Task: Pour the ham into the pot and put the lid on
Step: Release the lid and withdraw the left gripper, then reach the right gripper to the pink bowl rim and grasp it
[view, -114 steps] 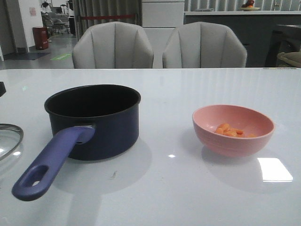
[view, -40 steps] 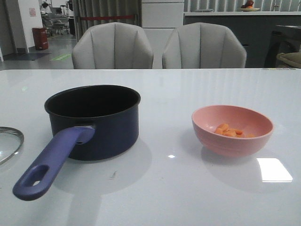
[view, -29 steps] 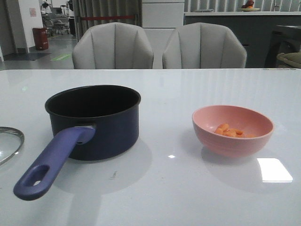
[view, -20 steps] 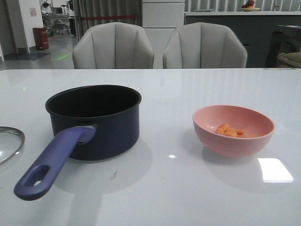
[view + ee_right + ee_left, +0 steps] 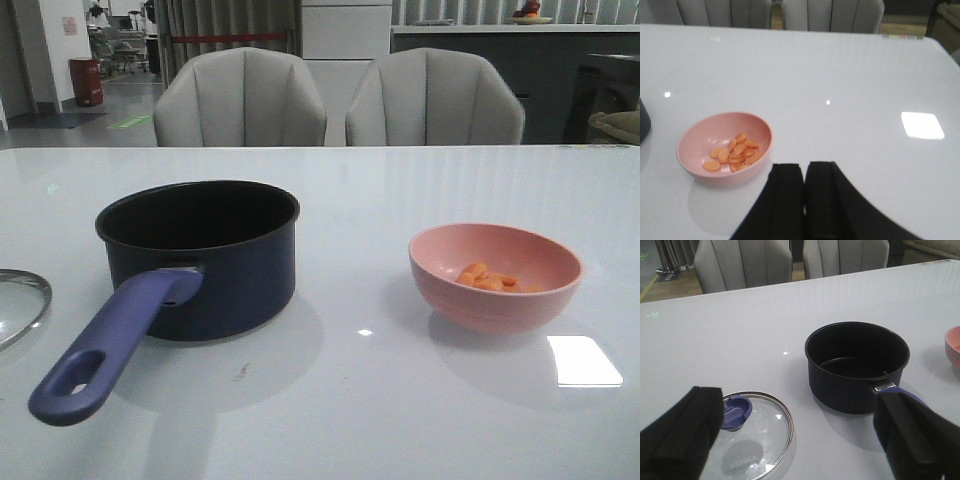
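Observation:
The dark navy pot stands empty on the white table, left of centre, its purple-blue handle pointing toward the near edge. The glass lid lies flat at the far left, knob up. The ham sits in a pink bowl on the right. My left gripper is open above the table, with the lid and pot ahead of it. My right gripper is shut and empty, just beside the bowl of ham. Neither gripper shows in the front view.
Two grey chairs stand behind the table's far edge. A bright light patch reflects on the tabletop near the bowl. The pot's side just shows at the edge of the right wrist view.
A dark part at the far left edge of the front view has left the picture. Pot, lid and bowl have stayed in place.

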### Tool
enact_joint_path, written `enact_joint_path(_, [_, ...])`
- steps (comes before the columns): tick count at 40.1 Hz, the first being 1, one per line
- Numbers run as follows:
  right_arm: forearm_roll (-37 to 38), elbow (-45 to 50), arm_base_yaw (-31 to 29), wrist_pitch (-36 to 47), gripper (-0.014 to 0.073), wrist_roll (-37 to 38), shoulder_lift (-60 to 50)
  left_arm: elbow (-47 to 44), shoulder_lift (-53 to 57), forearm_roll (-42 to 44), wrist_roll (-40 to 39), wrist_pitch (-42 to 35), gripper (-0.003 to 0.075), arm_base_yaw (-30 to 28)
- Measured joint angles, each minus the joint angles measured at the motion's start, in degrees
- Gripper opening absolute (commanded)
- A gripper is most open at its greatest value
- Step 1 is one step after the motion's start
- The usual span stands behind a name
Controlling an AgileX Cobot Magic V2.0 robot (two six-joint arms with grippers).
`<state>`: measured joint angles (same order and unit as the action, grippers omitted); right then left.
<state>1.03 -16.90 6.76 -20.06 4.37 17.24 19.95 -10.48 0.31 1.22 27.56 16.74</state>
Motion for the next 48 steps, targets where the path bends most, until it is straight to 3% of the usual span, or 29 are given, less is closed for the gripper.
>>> enact_joint_path(13, [0.00, -0.22, 0.00, 1.25, 0.0160, 0.00, 6.07, 0.00, 0.00, 0.00, 0.00, -0.13, 0.0636, 0.00])
enact_joint_path(17, [0.00, -0.59, 0.00, 2.47, 0.0260, 0.00, 9.47, 0.00, 0.00, 0.00, 0.00, -0.23, 0.0636, 0.00])
enact_joint_path(21, [-0.26, -1.95, 0.00, 2.68, 0.0435, 0.11, 14.52, 0.00, 0.00, 0.00, 0.00, -0.23, 0.0636, 0.00])
enact_joint_path(24, [-1.03, -4.18, 0.00, 2.72, 0.0517, 0.27, 19.79, 0.00, 0.00, 0.00, 0.00, -0.23, 0.0636, 0.00])
enact_joint_path(33, [-5.78, -15.49, 0.00, 1.33, 0.0526, 0.27, 37.33, 0.00, 0.00, 0.00, 0.00, -0.23, 0.0636, 0.00])
enact_joint_path(48, [-7.56, -38.42, 0.32, -13.66, 0.0526, -2.34, 67.44, 0.00, 0.00, 0.00, 0.00, -0.23, 0.0636, 0.00])
